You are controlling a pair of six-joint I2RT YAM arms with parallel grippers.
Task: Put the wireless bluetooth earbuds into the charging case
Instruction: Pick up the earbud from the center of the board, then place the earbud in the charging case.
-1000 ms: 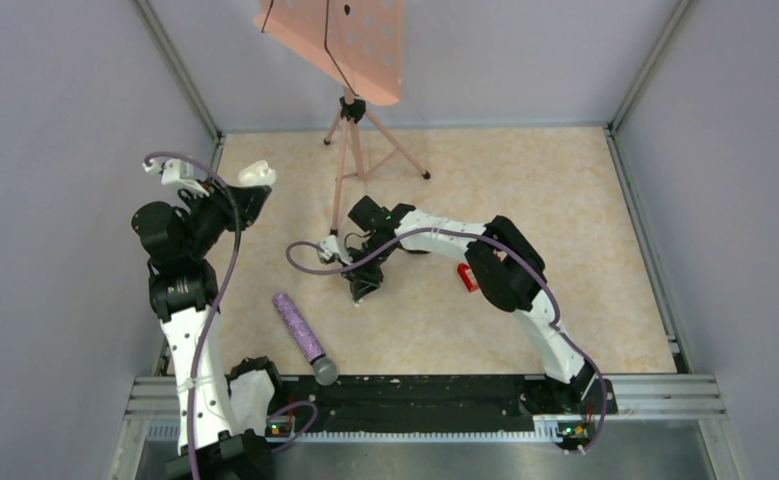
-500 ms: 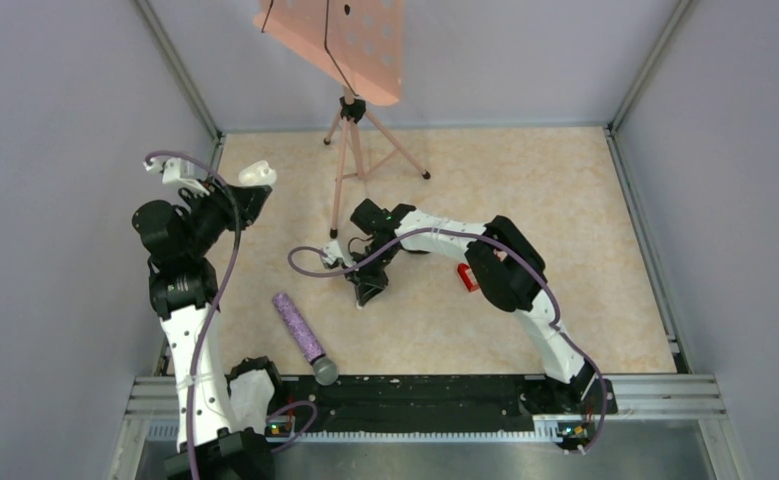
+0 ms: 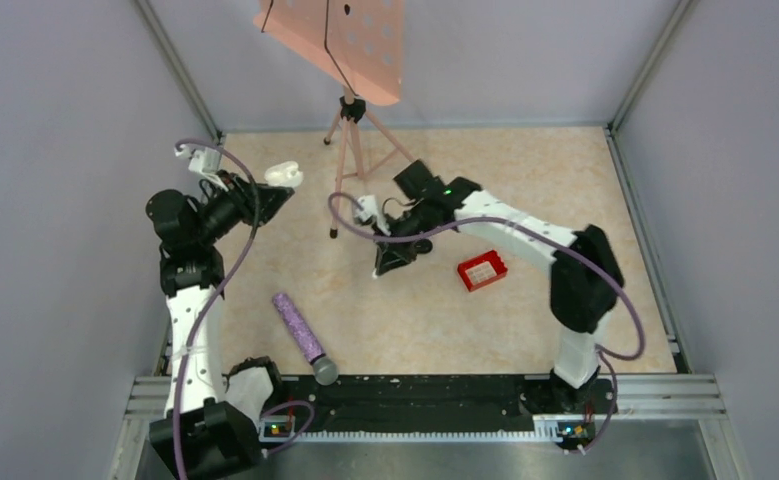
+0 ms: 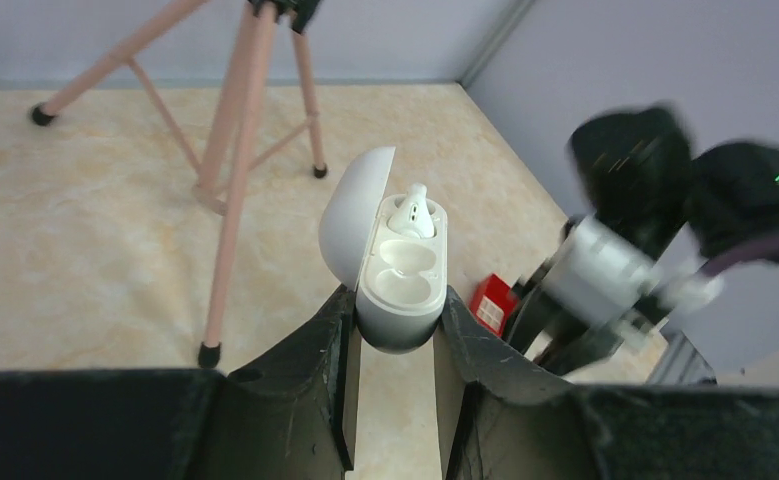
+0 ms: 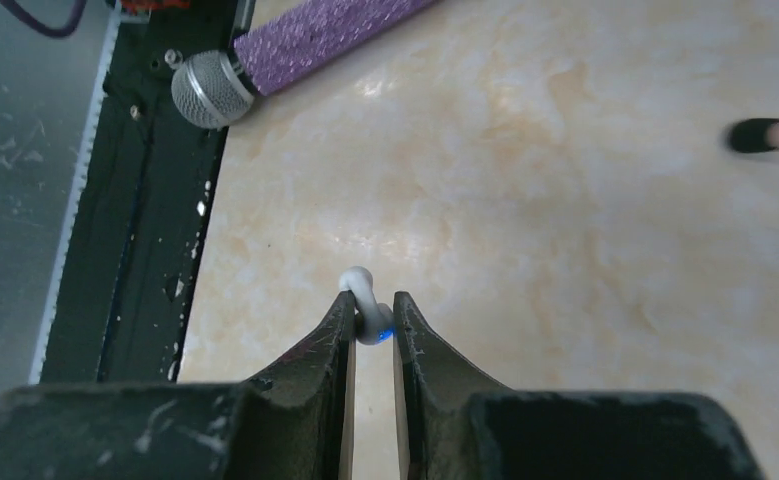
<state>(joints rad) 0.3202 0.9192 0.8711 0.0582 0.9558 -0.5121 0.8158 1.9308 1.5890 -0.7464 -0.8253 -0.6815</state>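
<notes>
My left gripper (image 4: 397,325) is shut on the white charging case (image 4: 400,285), held in the air with its lid open. One white earbud (image 4: 412,213) sits in the far socket; the near socket is empty. In the top view the case (image 3: 283,175) is at the left gripper's tip (image 3: 273,193), over the left side of the floor. My right gripper (image 5: 372,322) is shut on a second white earbud (image 5: 366,309) that shows a blue light, held above the floor. In the top view the right gripper (image 3: 383,262) is mid-table, to the right of the case.
A purple-handled microphone (image 3: 302,337) lies near the front rail, also in the right wrist view (image 5: 295,50). A red square basket (image 3: 482,270) sits right of the right gripper. A pink music stand on a tripod (image 3: 350,140) stands at the back.
The right arm has lifted and swung right and back with the earbud, uncovering the red basket. The left gripper with the case has moved right, toward the right gripper.
</notes>
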